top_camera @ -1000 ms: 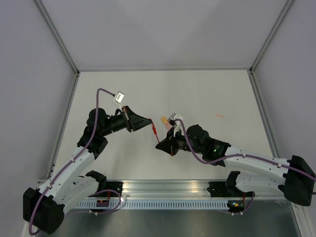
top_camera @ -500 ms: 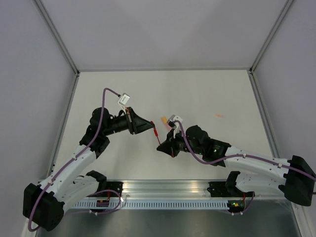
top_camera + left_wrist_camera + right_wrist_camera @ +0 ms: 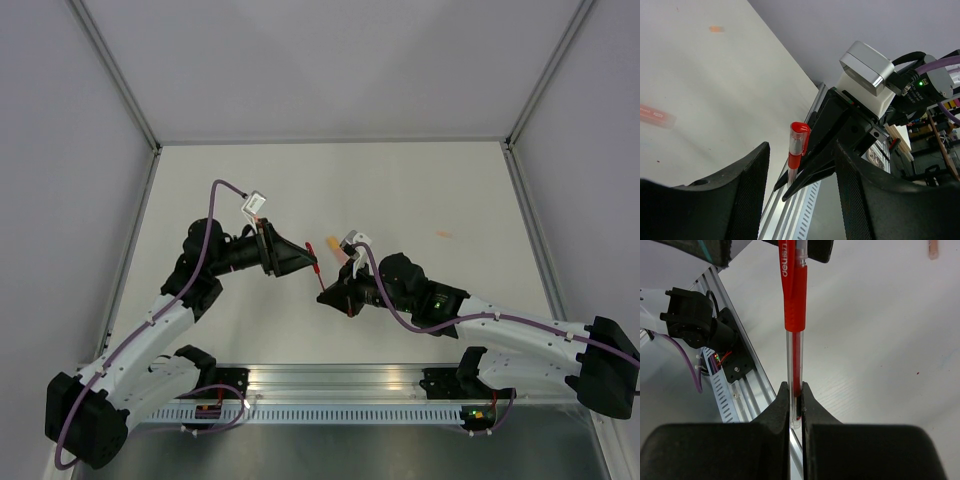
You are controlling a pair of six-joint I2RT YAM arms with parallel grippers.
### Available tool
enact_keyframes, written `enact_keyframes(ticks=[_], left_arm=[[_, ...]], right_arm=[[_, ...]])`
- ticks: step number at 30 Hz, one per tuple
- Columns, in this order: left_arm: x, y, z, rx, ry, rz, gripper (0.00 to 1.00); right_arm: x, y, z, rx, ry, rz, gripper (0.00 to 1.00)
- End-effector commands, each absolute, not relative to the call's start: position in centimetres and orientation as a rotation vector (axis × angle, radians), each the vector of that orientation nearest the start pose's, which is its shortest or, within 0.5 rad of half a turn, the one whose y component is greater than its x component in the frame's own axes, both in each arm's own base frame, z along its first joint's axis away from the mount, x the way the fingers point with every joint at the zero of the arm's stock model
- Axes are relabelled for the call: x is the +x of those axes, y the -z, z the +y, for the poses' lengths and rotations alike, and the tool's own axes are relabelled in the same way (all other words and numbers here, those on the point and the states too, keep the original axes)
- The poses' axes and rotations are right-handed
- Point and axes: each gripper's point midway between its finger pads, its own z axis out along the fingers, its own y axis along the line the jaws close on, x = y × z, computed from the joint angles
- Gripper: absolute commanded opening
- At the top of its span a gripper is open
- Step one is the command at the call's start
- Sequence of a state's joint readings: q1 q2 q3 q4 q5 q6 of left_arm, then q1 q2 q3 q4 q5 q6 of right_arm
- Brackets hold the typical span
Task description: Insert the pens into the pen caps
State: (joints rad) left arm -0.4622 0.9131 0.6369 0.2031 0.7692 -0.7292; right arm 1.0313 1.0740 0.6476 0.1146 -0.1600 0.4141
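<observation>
My right gripper is shut on the clear barrel end of the red pen and holds it above the table. The red pen cap sits on the pen's far end, clip outward. My left gripper is open, with its fingers wide apart on either side of the capped end and not touching it. In the top view the two grippers meet mid-table, left and right, with the pen between them. A short orange piece lies just behind the right wrist.
A small peach stick lies on the white table to the right, and it also shows in the left wrist view. A blurred pink-red piece lies on the table. The aluminium rail runs along the near edge.
My left wrist has rolled and its fingers have come off the red cap. The cap stays on the pen, which keeps about the same slant in the right gripper.
</observation>
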Motion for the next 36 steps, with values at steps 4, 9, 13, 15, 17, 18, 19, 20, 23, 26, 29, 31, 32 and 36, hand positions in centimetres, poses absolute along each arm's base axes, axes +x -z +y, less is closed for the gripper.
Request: enact_keyframes(ticks=[4,9,13,15,17,18,19,20,23,26,29,31,32,36], left_arm=[[20.0,-29.4,-25.4,0.415,1.464,1.736,0.6],[20.0,-30.1,-25.4,0.395,1.477,1.707,0.58],[20.0,-30.6,-25.3,0.389,1.473,1.685,0.55],[20.1,-30.8,-25.2,0.378,1.471,1.673,0.52],[20.1,-31.0,-25.2,0.372,1.479,1.664,0.49],[20.1,-30.9,-25.3,0.373,1.482,1.666,0.44],[20.1,-30.8,-25.3,0.372,1.487,1.672,0.42],[20.1,-30.7,-25.4,0.37,1.488,1.673,0.41],[20.0,-30.3,-25.6,0.382,1.499,1.679,0.27],[19.5,-29.4,-26.2,0.403,1.513,1.7,0.12],[18.7,-28.4,-27.1,0.441,1.523,1.72,0.02],[18.1,-27.9,-27.7,0.467,1.533,1.734,0.02],[17.8,-27.6,-28.1,0.485,1.535,1.744,0.02],[17.4,-26.1,-28.7,0.497,1.525,1.781,0.02]], right_arm=[[14.9,-21.9,34.3,-0.735,-1.161,1.8,0.0],[14.7,-21.7,34.5,-0.748,-1.174,1.806,0.0],[14.6,-21.6,34.6,-0.753,-1.183,1.808,0.0],[14.6,-21.5,34.7,-0.754,-1.182,1.812,0.0],[14.6,-21.5,34.7,-0.752,-1.182,1.81,0.0],[14.6,-21.5,34.7,-0.752,-1.181,1.812,0.0],[14.7,-21.5,34.6,-0.751,-1.18,1.812,0.0],[14.7,-21.5,34.7,-0.751,-1.18,1.812,0.0],[14.7,-21.3,34.7,-0.748,-1.176,1.818,0.0],[14.8,-21.4,34.6,-0.743,-1.172,1.815,0.0],[15.1,-21.6,34.4,-0.733,-1.156,1.809,0.0],[15.1,-21.6,34.3,-0.729,-1.15,1.812,0.0],[15.2,-21.8,34.2,-0.722,-1.15,1.808,0.0],[15.7,-22.4,33.5,-0.675,-1.12,1.793,0.0]])
